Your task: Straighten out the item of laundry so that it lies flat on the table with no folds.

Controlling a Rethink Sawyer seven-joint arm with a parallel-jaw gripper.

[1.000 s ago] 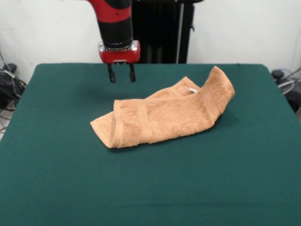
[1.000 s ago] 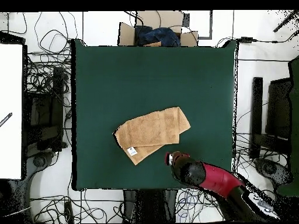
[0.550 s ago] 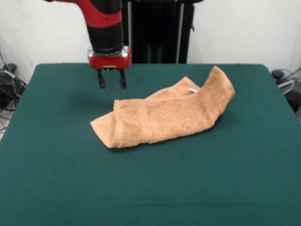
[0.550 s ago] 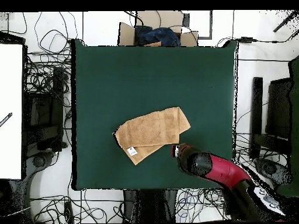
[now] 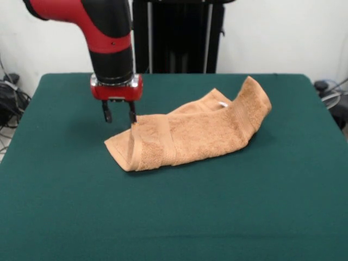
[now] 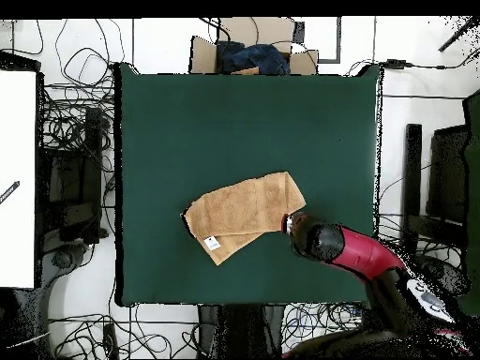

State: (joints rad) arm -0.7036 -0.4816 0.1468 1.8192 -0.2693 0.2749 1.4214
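Towel (image 5: 190,133) lies folded (tag showing) on the counter (image 5: 174,217) — gripper (image 5: 118,113) beside its corner, fingers (image 5: 106,114) apart, empty.

The arm (image 5: 106,32) runs off the top of the front view, and in the overhead view its wrist covers the gripper (image 5: 118,113) completely, along with the towel (image 5: 187,133) corner beside it. The towel's folds bury its inner layers, and the white tag's print is too small to read. The table (image 5: 174,217) is cut by the front view's bottom edge, so its near corners are out of the picture.
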